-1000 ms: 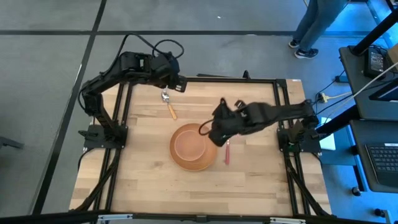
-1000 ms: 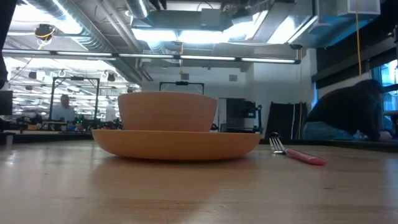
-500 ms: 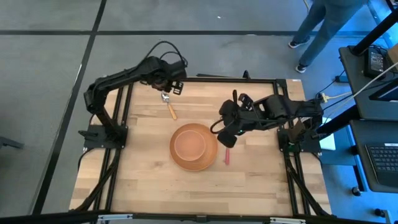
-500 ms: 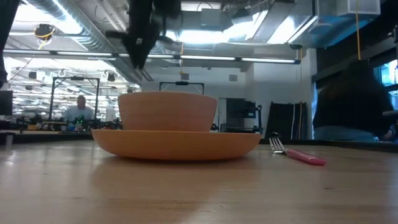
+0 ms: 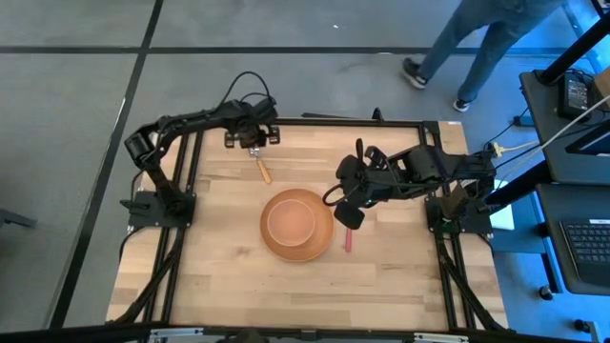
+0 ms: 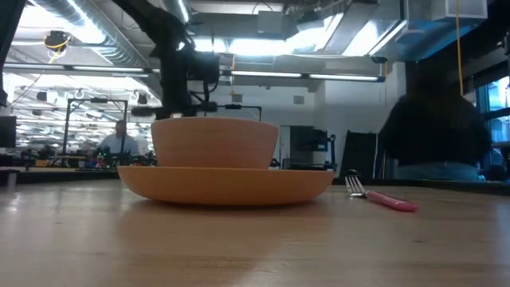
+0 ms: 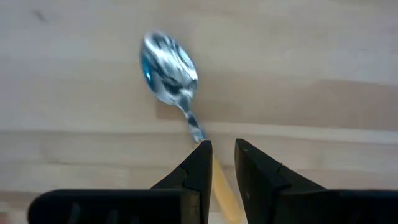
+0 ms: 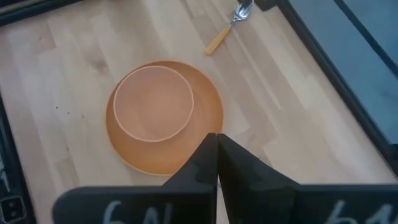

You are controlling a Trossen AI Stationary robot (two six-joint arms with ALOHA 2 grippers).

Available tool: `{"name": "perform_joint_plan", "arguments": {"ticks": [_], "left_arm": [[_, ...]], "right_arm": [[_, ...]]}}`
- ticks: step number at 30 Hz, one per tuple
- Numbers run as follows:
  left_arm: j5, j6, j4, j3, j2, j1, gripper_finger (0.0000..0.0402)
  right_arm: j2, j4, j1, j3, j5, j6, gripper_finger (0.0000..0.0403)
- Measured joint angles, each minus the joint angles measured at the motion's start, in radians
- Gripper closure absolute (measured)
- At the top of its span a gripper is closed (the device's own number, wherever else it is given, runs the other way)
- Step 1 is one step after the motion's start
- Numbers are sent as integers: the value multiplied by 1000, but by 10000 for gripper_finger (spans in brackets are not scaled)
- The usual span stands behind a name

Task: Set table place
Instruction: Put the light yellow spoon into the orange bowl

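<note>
The pale-orange bowl (image 5: 290, 221) sits in the orange plate (image 5: 319, 250) at mid-table. The red-handled fork (image 5: 349, 239) lies flat on the wood just right of the plate; it also shows in the low view (image 6: 382, 198). The wooden-handled spoon (image 5: 259, 162) lies flat near the table's far edge. My left gripper (image 5: 253, 139) stands over the spoon's bowl end, fingers pointing down, part open. My right gripper (image 5: 348, 210) is shut and empty, above the fork and beside the plate's right rim. My left gripper is above the spoon's wooden handle (image 7: 219, 177), right where the handle meets the metal neck. The fingers (image 7: 200, 163) come from above, pointing down, and hover above the spoon. The spoon lies flat on the table, its metal bowl (image 7: 168, 65) beyond the fingertips.
The table (image 5: 219, 276) has bare wood at the near side and left of the plate. A black frame (image 5: 419, 124) edges it. A person (image 5: 477, 43) walks on the floor beyond the far right corner; a desk with a keyboard (image 5: 581, 248) stands to the right.
My left gripper has moved a little toward the table's near side and down toward the spoon, which has stayed in place. My right gripper has drawn back from over the plate toward the table's right edge. The person beyond the table has walked left.
</note>
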Motion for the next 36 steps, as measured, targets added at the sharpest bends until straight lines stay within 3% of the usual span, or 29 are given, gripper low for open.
{"name": "perform_joint_plan", "arguments": {"ticks": [10, 20, 36], "left_arm": [[59, -119, 75, -130, 0, -78, 339], [-3, -195, 105, -135, 0, -123, 339], [23, -232, 167, -136, 32, -120, 339]], "right_arm": [[0, 0, 0, 0, 26, -70, 391], [0, 0, -3, 0, 26, -99, 391], [-1, 1, -2, 0, 26, -102, 391]]}}
